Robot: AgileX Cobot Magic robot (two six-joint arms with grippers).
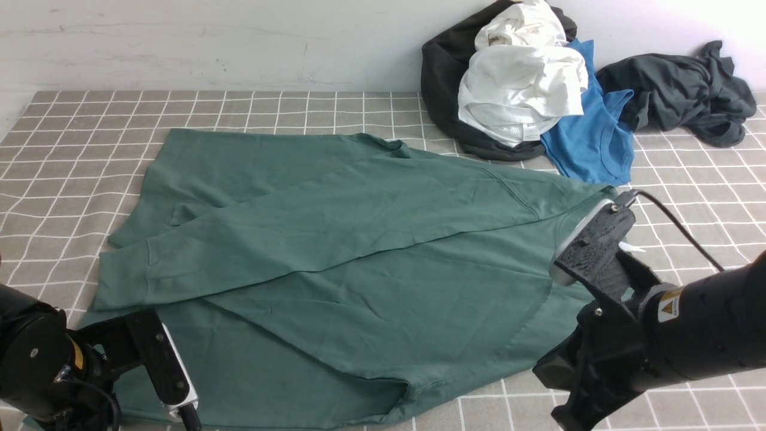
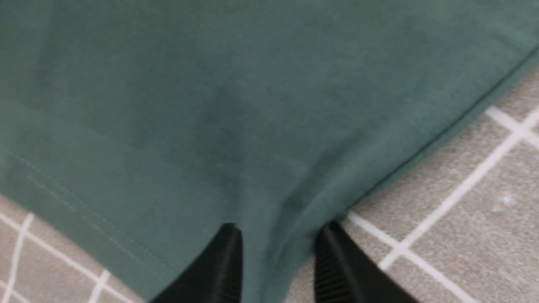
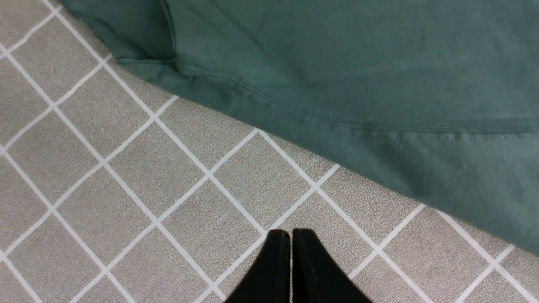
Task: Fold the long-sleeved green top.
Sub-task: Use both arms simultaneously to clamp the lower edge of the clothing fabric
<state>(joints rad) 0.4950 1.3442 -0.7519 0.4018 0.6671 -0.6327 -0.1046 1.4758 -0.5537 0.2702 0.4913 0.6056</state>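
Fingers [image 2: 229,261] of the left gripper [image 2: 278,229] stand apart, with a corner of the green long-sleeved top [image 1: 359,251] bunched between them; I cannot tell whether they actually clamp the fabric. Creases run toward that gap, with the stitched hem alongside. Right gripper [image 3: 291,231] is clenched, its fingertips pressed together with nothing between, hovering over bare checked tablecloth [image 1: 90,149] just beside the top's near right edge and apart from it. The top lies spread across the middle of the table, with the collar to the right, the hem to the left and both sleeves crossed over the body. Far right, by the wall, is a heap of clothes: a white garment [image 1: 520,84] on a black one [image 1: 440,78], a blue shirt [image 1: 592,137] and a dark grey garment [image 1: 682,90].
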